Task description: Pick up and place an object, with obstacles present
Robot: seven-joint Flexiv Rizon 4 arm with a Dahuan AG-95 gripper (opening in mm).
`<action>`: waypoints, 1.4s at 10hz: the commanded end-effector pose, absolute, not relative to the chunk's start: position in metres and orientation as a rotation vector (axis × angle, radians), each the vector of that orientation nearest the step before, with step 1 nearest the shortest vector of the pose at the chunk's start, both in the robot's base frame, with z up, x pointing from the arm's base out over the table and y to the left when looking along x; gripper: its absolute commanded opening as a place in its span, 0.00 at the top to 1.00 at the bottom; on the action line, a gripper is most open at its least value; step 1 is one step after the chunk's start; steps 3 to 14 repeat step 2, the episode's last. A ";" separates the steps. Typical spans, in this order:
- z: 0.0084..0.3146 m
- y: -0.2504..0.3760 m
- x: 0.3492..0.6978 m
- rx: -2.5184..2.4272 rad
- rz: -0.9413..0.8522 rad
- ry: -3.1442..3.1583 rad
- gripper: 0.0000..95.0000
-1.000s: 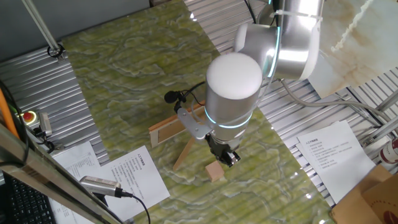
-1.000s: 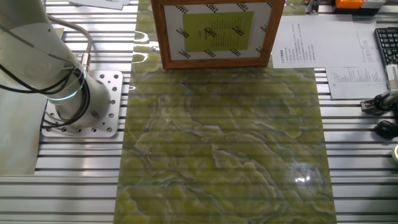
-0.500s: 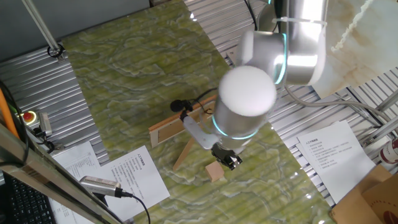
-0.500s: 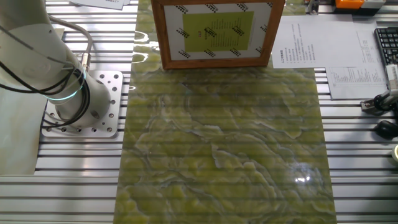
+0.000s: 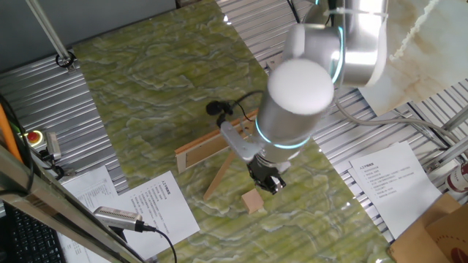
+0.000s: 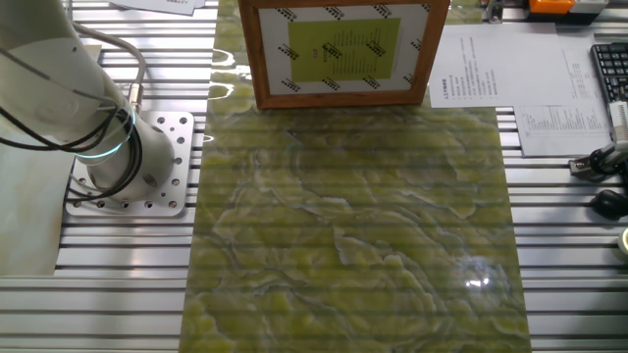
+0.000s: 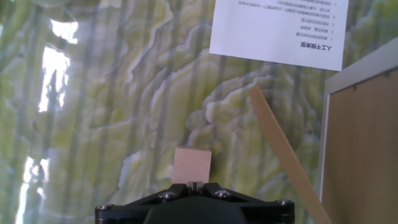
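Plainly, the cube (image 7: 191, 165) is light-tan, plain-faced wood.

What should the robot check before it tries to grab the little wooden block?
1. Small light-tan wooden cube sits flat on the green marbled mat: ok.
2. Cube lies ahead of the gripper in the hand view: ok.
3. Gripper open wide enough: not ok, fingers closed.
4. Slim slanted wooden prop stick apart from the cube: ok.
5. Long light-brown wooden board stands away from the cube: ok.
6. Gripper already holding the cube: not ok, it rests on the mat.
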State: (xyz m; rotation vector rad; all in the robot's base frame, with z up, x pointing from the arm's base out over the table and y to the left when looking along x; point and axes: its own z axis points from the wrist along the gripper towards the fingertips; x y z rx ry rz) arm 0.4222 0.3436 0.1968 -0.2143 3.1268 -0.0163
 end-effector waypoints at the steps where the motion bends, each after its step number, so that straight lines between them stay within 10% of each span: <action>1: 0.208 0.346 0.422 -0.244 -0.033 3.145 1.00; 14: 0.210 0.346 0.421 -0.245 -0.033 3.148 1.00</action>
